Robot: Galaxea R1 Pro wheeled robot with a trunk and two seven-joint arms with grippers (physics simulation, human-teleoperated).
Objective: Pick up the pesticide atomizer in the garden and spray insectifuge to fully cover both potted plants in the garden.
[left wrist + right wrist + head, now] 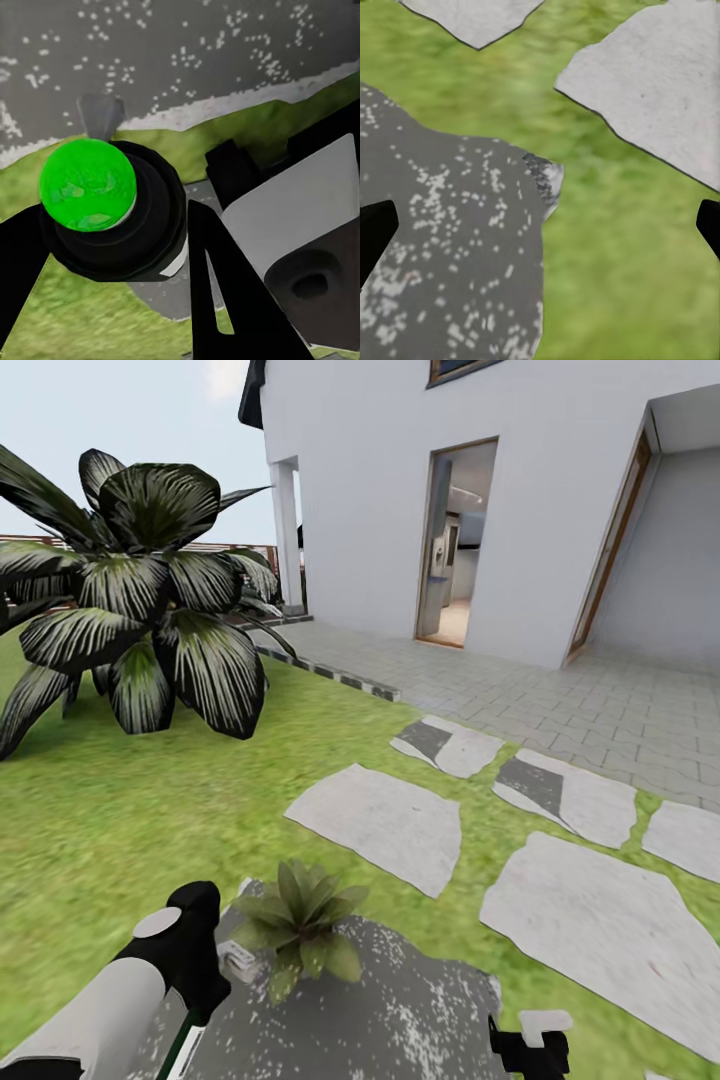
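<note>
One potted plant [297, 923], a low rosette of pointed green leaves, stands on a dark speckled stepping stone [400, 1010] near the bottom of the head view. My left gripper [196, 958] hangs just left of it, shut on the pesticide atomizer [184, 1044], whose slim green body shows below the black fingers. In the left wrist view the atomizer [88, 185] appears end-on as a bright green disc in a dark ring, between the fingers of the left gripper [112, 225]. My right gripper [530, 1046] is at the stone's right edge, and the right gripper [540, 225] is open and empty.
A large shrub [140, 610] with broad white-striped leaves stands on the lawn at the left. Pale stepping stones [385, 820] lead right toward a paved terrace [560, 690] and a white house with an open doorway [455, 550]. Grass [120, 830] surrounds the stones.
</note>
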